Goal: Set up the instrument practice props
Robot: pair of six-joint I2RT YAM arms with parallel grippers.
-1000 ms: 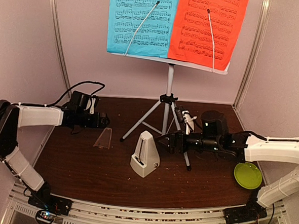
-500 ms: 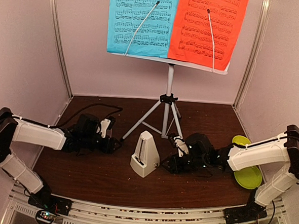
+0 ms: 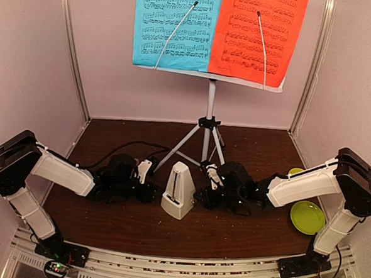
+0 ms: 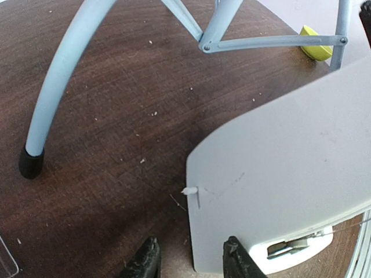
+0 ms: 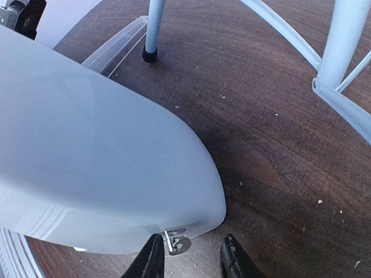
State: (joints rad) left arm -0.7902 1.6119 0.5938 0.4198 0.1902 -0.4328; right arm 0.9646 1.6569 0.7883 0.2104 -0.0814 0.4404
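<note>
We find both arms dropped to the metronome (image 3: 178, 190): left gripper (image 3: 151, 190) at 9 o'clock, right gripper (image 3: 201, 195) at 3, jaws narrowing astride its base. We cannot tell whether either grips it yet. A two-handed reposition looks imminent.

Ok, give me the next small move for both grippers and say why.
Probably close both grippers onto the white metronome: the left gripper and right gripper flank it, each with open jaws straddling a lower edge, and neither visibly pinches it yet.
</note>
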